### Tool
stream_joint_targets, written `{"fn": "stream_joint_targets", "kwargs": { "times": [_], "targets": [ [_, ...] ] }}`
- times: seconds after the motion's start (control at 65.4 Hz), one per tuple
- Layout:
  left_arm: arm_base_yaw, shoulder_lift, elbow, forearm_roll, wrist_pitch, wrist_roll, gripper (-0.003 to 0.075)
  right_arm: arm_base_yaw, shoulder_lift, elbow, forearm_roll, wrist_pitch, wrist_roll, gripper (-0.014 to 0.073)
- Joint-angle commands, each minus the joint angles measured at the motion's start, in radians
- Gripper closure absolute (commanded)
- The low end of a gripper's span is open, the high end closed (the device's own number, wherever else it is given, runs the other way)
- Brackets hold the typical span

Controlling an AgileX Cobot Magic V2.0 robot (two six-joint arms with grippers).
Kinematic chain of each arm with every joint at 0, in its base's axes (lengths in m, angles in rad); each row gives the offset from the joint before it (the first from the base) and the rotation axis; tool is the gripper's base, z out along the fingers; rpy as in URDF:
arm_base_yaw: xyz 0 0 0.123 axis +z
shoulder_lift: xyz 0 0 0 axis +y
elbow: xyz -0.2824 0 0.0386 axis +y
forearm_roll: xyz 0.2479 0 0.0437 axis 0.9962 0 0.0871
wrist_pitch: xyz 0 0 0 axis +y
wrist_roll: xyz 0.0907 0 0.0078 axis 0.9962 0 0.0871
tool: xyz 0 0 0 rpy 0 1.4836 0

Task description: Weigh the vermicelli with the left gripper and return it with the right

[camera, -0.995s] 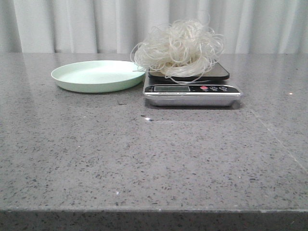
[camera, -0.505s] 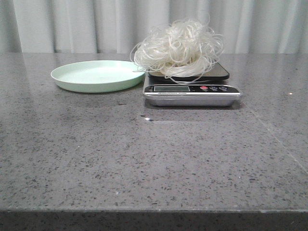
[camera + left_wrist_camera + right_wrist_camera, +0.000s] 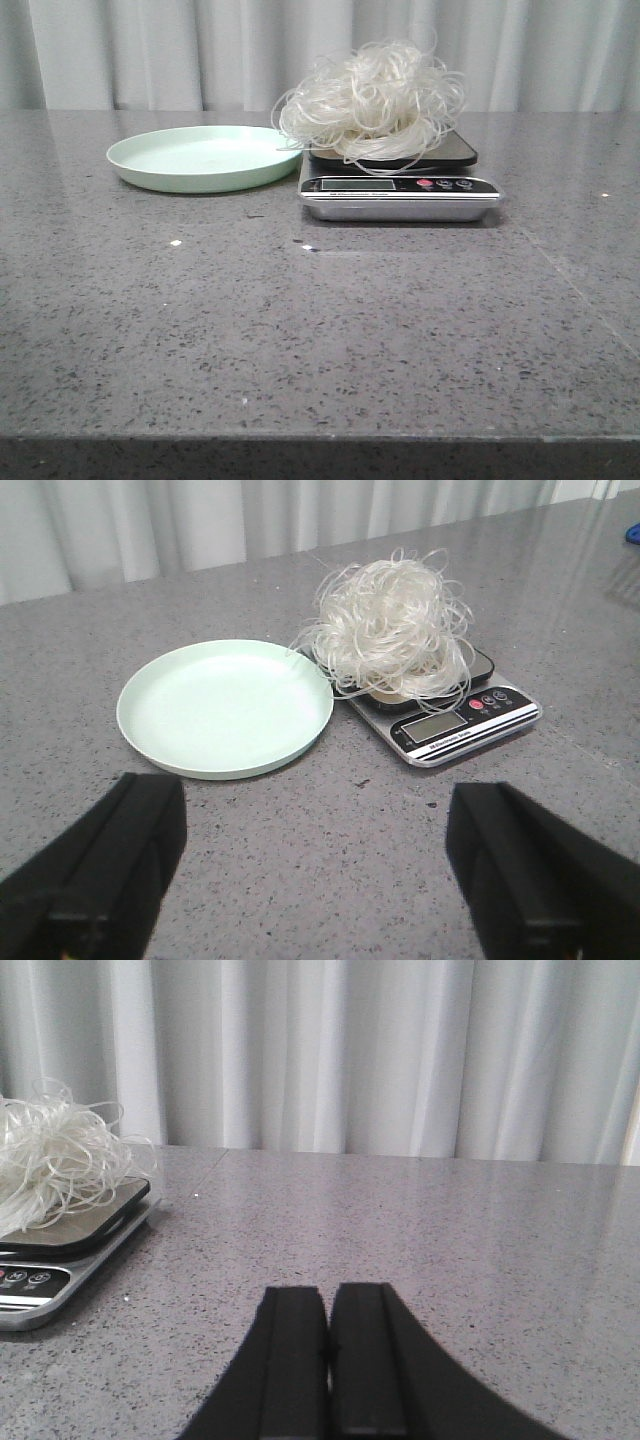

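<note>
New white speck [image 3: 176,243] on table [image 3: 320,340], vermicelli [image 3: 372,98] atop scale [image 3: 398,188]

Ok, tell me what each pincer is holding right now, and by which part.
Nothing is held. The left pincer is open and empty; the right pincer is shut on nothing. The vermicelli rests on the scale.

We see the left gripper [image 3: 315,870] as two matte black, blocky fingers [image 3: 105,870] with squared ends. The right gripper [image 3: 330,1380] shows two flat black fingers [image 3: 292,1370], rectangular at the tips and broadening toward the base. No markings are visible.
</note>
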Motion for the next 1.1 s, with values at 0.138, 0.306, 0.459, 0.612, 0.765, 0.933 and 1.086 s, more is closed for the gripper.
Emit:
{"fn": "stream_joint_targets", "kwargs": {
  "times": [0.138, 0.306, 0.459, 0.612, 0.765, 0.933, 1.086],
  "targets": [
    [0.0, -0.234, 0.114, 0.022, -0.114, 0.001, 0.0501, -0.001, -0.016, -0.006, -0.007, -0.075, 0.0, 0.0431],
    [0.0, -0.314, 0.171, 0.022, -0.138, 0.001, 0.0587, -0.001, -0.016, -0.006, -0.007, -0.075, 0.0, 0.0431],
    [0.0, -0.321, 0.184, 0.005, -0.168, 0.001, 0.0587, -0.001, -0.016, -0.006, -0.007, -0.075, 0.0, 0.0431],
    [0.0, -0.321, 0.184, 0.005, -0.176, 0.001, 0.0587, -0.001, -0.016, -0.006, -0.007, -0.078, 0.0, 0.0431],
    [0.0, -0.321, 0.184, -0.005, -0.181, 0.001, 0.0587, -0.001, -0.016, -0.006, -0.007, -0.171, 0.0, 0.0431],
    [0.0, -0.321, 0.184, -0.012, -0.181, 0.001, 0.0587, -0.001, -0.015, -0.018, -0.006, -0.404, 0.0, 0.0431],
    [0.0, -0.321, 0.184, -0.012, -0.182, 0.001, 0.0587, 0.001, 0.048, -0.174, -0.006, -0.164, 0.0, 0.0431]
  ]
}}
